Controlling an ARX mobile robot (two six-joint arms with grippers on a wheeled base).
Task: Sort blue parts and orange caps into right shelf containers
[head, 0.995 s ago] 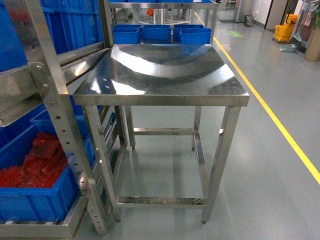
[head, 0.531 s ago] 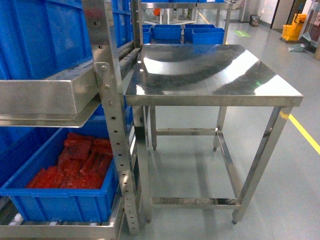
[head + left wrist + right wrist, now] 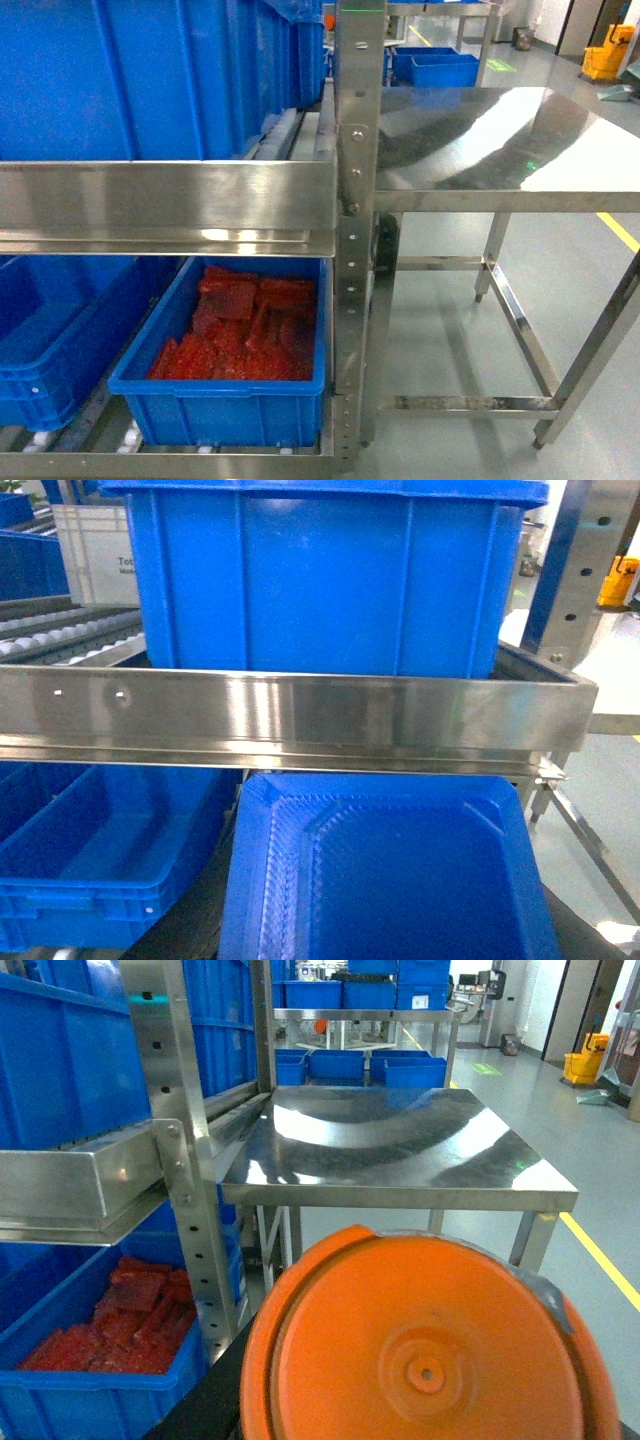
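Step in hand, judged: carrying load to rack.
- Orange cap (image 3: 430, 1350) fills lower frame of right wrist view; blue part (image 3: 390, 870) lower centre of left wrist view.
- Pincers partly seen; grasp cannot be told.
- Large blue crate (image 3: 150, 75) upper left, head view.
- Next: line up with crate opening.

You can see part of each gripper. Orange lid (image 3: 430, 1350) fills lower right wrist frame, cut off below; blue tray (image 3: 385, 870) cropped at left wrist's bottom edge.
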